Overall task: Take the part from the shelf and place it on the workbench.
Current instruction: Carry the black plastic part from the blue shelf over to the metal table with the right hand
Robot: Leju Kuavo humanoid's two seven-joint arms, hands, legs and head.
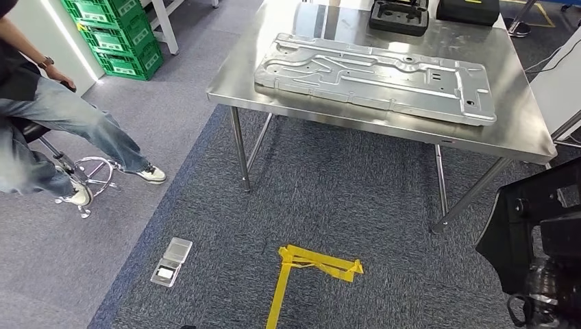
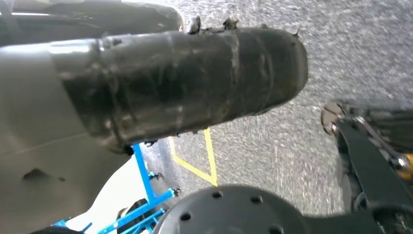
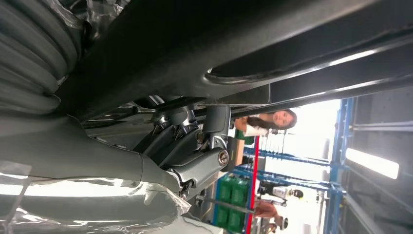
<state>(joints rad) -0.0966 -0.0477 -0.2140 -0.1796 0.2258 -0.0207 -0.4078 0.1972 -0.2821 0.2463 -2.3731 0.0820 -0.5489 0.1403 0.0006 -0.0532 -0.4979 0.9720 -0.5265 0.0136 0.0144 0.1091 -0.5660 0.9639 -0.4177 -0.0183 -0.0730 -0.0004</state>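
Observation:
A black, flat-sided part [image 1: 527,226] hangs at the lower right of the head view, off the front right corner of the steel workbench [image 1: 521,133] and lower than its top. My right hand [image 1: 548,298] is under the part, in a clear plastic wrap. Close up, the right hand [image 3: 195,146] has its fingers curled against the underside of the black part [image 3: 243,44], gripping it. My left hand [image 2: 185,83] hangs over the carpet with a dark taped finger stretched straight out and nothing in it.
A large stamped silver panel [image 1: 373,79] covers most of the workbench; black cases [image 1: 399,15] stand at its far edge. A person [image 1: 48,130] sits on a stool at the left, by green crates [image 1: 123,34]. Yellow tape [image 1: 308,267] and a small silver device [image 1: 171,262] lie on the carpet.

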